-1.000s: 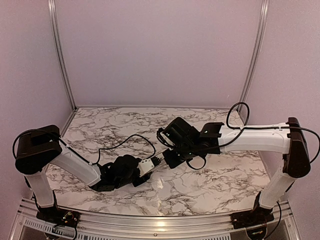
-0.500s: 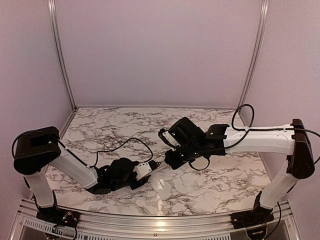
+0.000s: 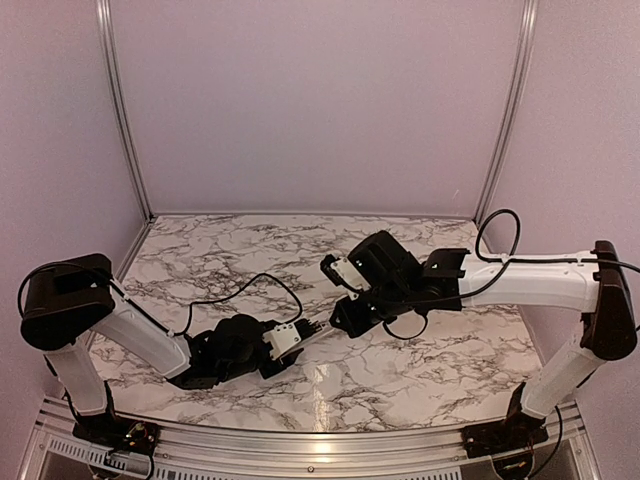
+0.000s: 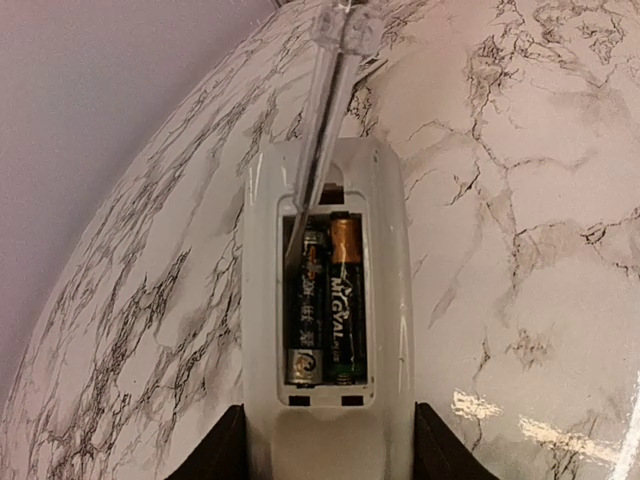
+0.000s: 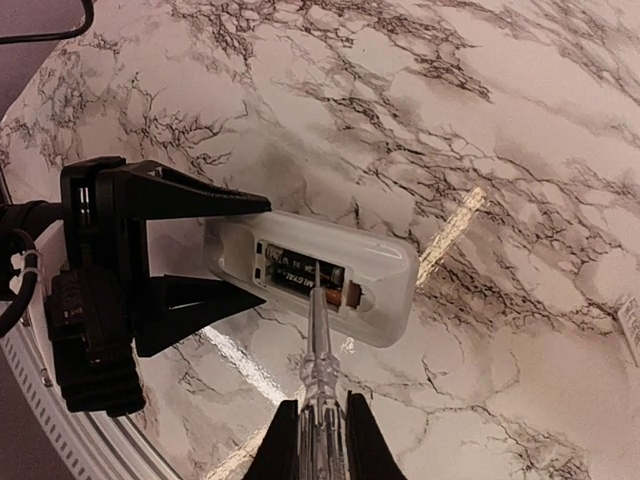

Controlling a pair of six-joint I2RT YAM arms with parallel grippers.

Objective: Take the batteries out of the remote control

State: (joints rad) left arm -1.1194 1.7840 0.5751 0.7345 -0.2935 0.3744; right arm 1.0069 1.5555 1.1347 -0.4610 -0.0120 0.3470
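Note:
The white remote control (image 4: 390, 300) lies face down just above the marble, its back compartment uncovered. My left gripper (image 4: 328, 450) is shut on its near end, one black finger on each long side. Two dark batteries (image 4: 330, 300) sit side by side in the recess, one with a copper tip. My right gripper (image 5: 322, 440) is shut on a clear-handled tool (image 5: 320, 390). The tool's thin tip (image 4: 300, 215) rests in the compartment at the far end of the left battery. In the top view the two grippers meet at mid-table, left gripper (image 3: 290, 338) and right gripper (image 3: 340, 318).
The marble table (image 3: 420, 370) runs to purple walls behind and at both sides. A metal rail (image 3: 300, 448) edges the near side. The left arm's black cable (image 3: 250, 280) loops over the table behind the grippers. A small pale piece (image 5: 630, 328) lies at the right wrist view's right edge.
The right wrist has drifted to the right, with the tool still pointing at the remote. The left gripper has slid slightly toward the near left with the remote.

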